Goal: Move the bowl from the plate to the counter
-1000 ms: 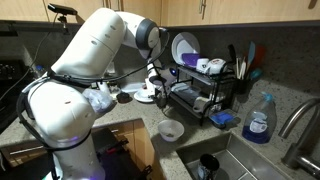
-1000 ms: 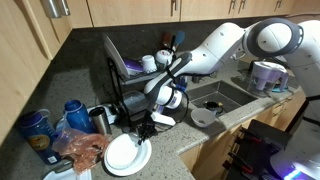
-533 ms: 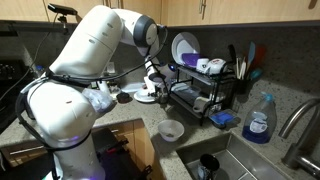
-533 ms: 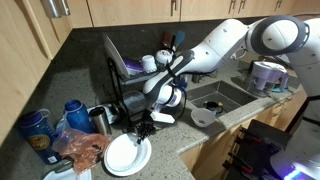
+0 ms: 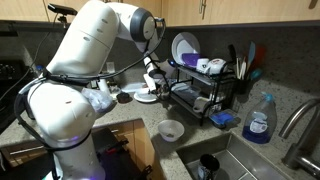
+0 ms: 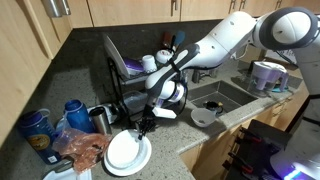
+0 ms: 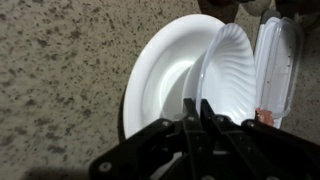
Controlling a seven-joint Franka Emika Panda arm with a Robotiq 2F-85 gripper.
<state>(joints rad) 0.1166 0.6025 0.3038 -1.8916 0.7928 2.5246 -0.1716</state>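
In the wrist view the end effector (image 7: pixel 200 108) has its two fingers drawn almost together, pinching the near rim of the small white bowl (image 7: pixel 232 75). The bowl stands tilted just ahead of the fingertips, over the right part of the small white plate (image 7: pixel 160 80). I cannot tell whether its far edge touches the plate. The plate lies flat on the speckled desk (image 7: pixel 60 70), spreading ahead and to the left of the end effector.

In an exterior view the end effector (image 6: pixel 163 100) hangs just above the plate (image 6: pixel 164 114) with the bowl (image 6: pixel 173 92) in its grip. The dish rack (image 6: pixel 130 75) stands just beside it, and another white bowl lies well apart from it, near the desk's front edge.
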